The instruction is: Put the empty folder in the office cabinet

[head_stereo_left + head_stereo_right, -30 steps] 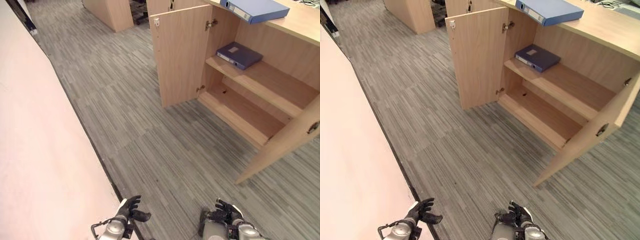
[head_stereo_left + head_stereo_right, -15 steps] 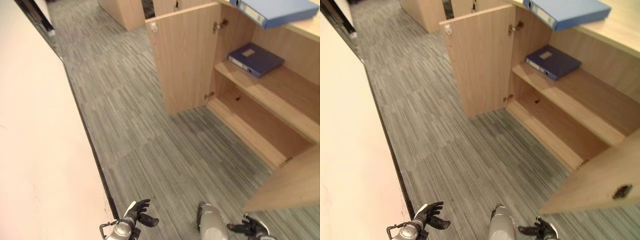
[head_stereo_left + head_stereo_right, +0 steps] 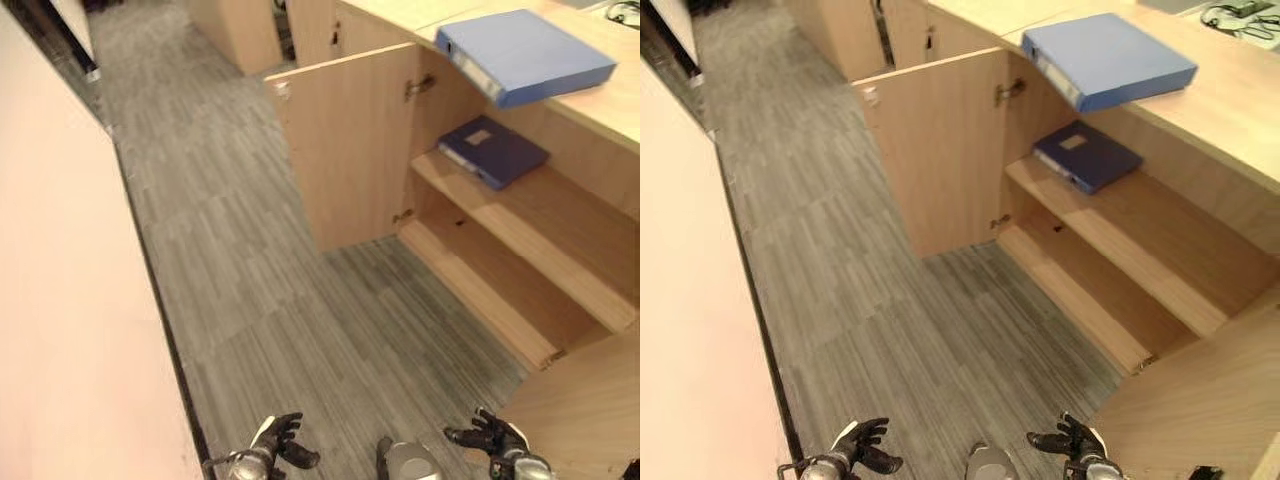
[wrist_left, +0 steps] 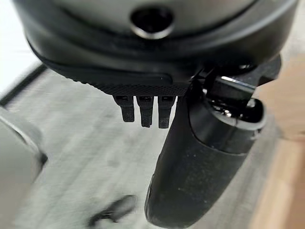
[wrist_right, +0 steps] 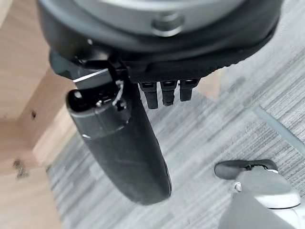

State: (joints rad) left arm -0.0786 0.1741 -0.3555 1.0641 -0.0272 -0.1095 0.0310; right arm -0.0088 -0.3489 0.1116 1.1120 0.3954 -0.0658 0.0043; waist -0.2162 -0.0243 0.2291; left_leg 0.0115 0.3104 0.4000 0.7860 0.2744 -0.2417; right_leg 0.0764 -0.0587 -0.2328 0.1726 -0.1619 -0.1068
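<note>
A light blue folder (image 3: 525, 55) lies flat on the wooden top of the office cabinet (image 3: 600, 110). A darker blue folder (image 3: 495, 150) lies on the cabinet's upper shelf (image 3: 540, 215), behind the open left door (image 3: 345, 140). The lower shelf (image 3: 480, 290) is bare. My left hand (image 3: 280, 445) hangs low over the carpet, open and holding nothing. My right hand (image 3: 490, 435) is also low, open and holding nothing, close to the open right door (image 3: 580, 410). In the wrist views the left thumb (image 4: 200, 162) and the right thumb (image 5: 124, 148) stand out over the floor.
A pale wall (image 3: 60, 300) runs along my left side with a dark strip at its foot. More wooden cabinets (image 3: 240, 30) stand at the far end. Grey striped carpet (image 3: 300, 300) lies between me and the cabinet.
The camera has shifted, so the cabinet top and light blue folder show more fully. My right hand has moved along with me, closer to the open right door. The left hand stays low.
</note>
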